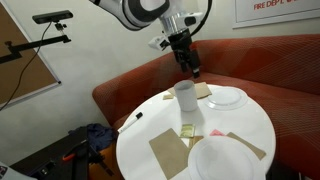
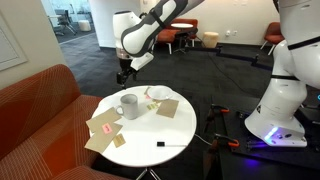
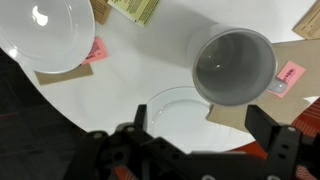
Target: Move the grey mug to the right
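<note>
Looking at a round white bench parked in front of a red couch. Got the grey mug standing upright near the couch-side edge of the bench. Same spot for the grey mug from the opposite angle, close to the edge by the couch. From the wrist view, staring straight down into the grey mug, mouth up, toward the upper right of that picture.

Got the end effector hanging above the grey mug and clearly apart from it, touching nothing. In the wrist view, seeing the end effector with its fingers spread wide and nothing gripped between them. Too small in an exterior view to judge the spread of the end effector.

Around the mug: a white plate near it along the same couch-side edge, and a second white plate down at the opposite edge. Can see brown paper lying flat beside the second white plate, plus a black marker close to the bench edge away from both plates. Also spotting a pink packet on the bench near the mug. In the wrist view, catching both plates too, one at the upper left corner and one low in the middle between the fingers.
</note>
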